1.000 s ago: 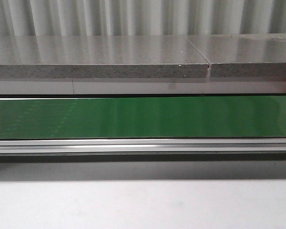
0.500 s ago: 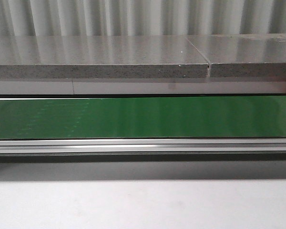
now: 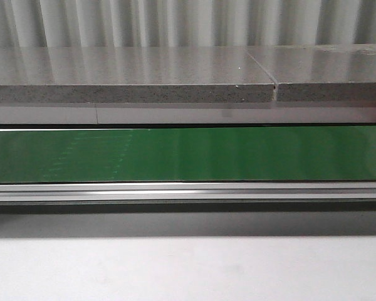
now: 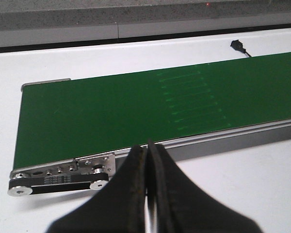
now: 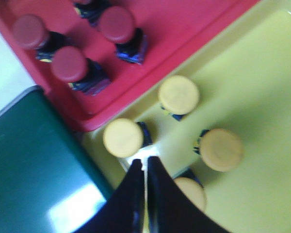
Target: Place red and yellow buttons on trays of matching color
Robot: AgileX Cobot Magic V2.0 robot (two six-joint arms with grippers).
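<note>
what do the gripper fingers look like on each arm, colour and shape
Both look alike. The left gripper has two black, matte fingers that are broad at the base and curve in to narrow tips. The right gripper has the same black tapered fingers. No cables, markings or labels show on either; the arms themselves are out of view.

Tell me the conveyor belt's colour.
Green; the conveyor belt shows best in the left wrist view.

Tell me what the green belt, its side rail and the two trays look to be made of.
Green belt: smooth rubber or PVC sheet, going by its soft, broad sheen. Side rail: bare metal, likely aluminium, silvery with straight bright highlights. Red tray and yellow tray: probably moulded plastic, uniformly coloured with rounded raised rims, though that view is blurred.
</note>
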